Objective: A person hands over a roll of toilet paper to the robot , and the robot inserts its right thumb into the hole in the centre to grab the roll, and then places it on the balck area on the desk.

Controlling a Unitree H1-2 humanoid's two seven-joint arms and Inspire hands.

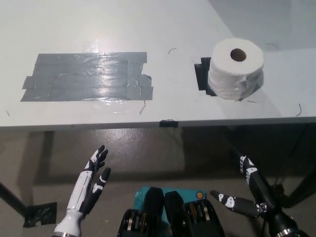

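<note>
Upright with its core hole facing up, the toilet paper roll stands on the black patch at upper right of the desk, well above the empty, spread right hand; the left hand, also spread, rests at lower left.

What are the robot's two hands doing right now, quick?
Left hand: open, holding nothing, below the desk edge.
Right hand: open, holding nothing, also below the desk.
</note>
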